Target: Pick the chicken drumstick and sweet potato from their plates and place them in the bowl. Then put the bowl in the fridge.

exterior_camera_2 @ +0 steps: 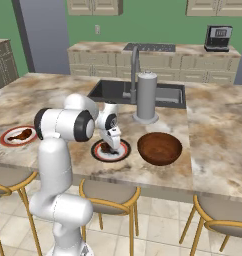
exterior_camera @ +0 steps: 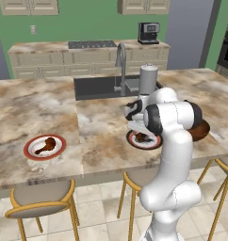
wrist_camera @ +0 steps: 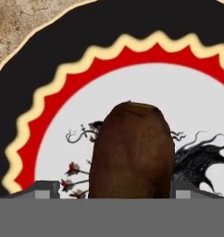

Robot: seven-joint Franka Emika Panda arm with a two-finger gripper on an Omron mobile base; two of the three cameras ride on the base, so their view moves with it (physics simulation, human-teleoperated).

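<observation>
Sweet potato [wrist_camera: 132, 152] sat right under my hand camera, between the two finger tips [wrist_camera: 44, 189] of the tool [exterior_camera_2: 112, 146], which stood apart on either side; I could not tell whether they touched it. It lay on the black-rimmed plate [exterior_camera_2: 99, 151] on the counter [exterior_camera_2: 213, 130]. Just beside that plate stood the bowl [exterior_camera_2: 159, 148]. Well apart, the chicken drumstick [exterior_camera: 45, 145] lay on the red-rimmed plate [exterior_camera: 32, 153].

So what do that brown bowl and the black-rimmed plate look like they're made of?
The bowl looks like polished wood: reddish-brown with faint grain, though it could be glazed. The black-rimmed plate looks like glazed ceramic: smooth white centre with printed red ring and ink-like drawing.
</observation>
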